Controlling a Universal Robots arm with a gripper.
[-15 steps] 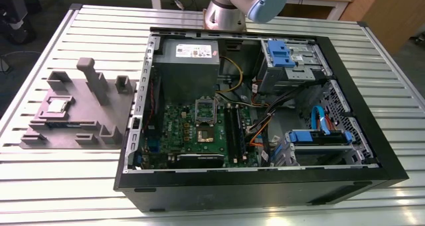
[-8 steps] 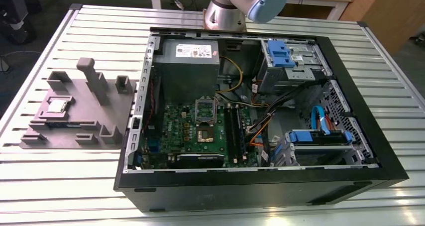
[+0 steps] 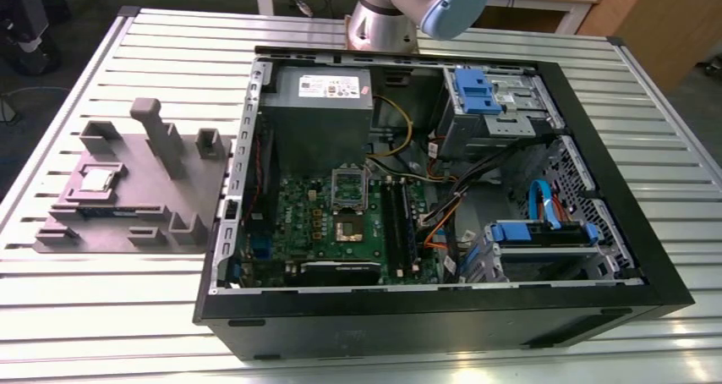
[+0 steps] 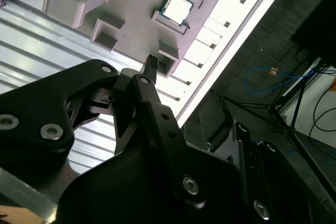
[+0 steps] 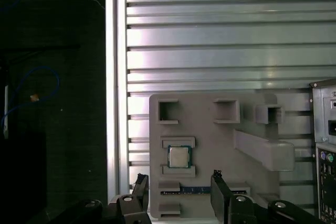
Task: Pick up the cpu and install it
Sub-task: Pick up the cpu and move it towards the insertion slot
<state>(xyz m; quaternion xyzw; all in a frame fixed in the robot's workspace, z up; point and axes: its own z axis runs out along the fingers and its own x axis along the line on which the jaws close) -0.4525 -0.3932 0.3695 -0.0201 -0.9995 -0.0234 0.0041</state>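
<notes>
Exterior view: a slatted metal tabletop (image 3: pixel 113 316) carries a grey moulded holder (image 3: pixel 169 189) towards the exterior view's left and an open black computer case (image 3: pixel 451 320) towards the exterior view's right. The cpu (image 3: pixel 98 179) lies flat, silvery top up, in a square recess of the holder, well apart from the case. A narrow dark board (image 3: pixel 93 205) lies in a slot just beside it. Inside the case the green motherboard (image 3: pixel 299 232) lies exposed. Its socket (image 3: pixel 347 225) is uncovered, and the silver socket frame (image 3: pixel 347 183) stands raised beside it. A grey metal box with a white label (image 3: pixel 321 92) sits at the far end of the case. The arm (image 3: pixel 390 20) rises from the tabletop beyond the case.

First wrist view: the gripper (image 5: pixel 178 178) is open, its two dark fingers spread wide with nothing between them. The cpu (image 5: pixel 178 157) sits in its recess, lined up with the gap between the fingers and clear of both tips. No contact is seen.

Second wrist view: one fingertip (image 4: pixel 151 61) is over the holder's edge, and the cpu (image 4: pixel 176 7) lies apart from it in its recess, untouched.
</notes>
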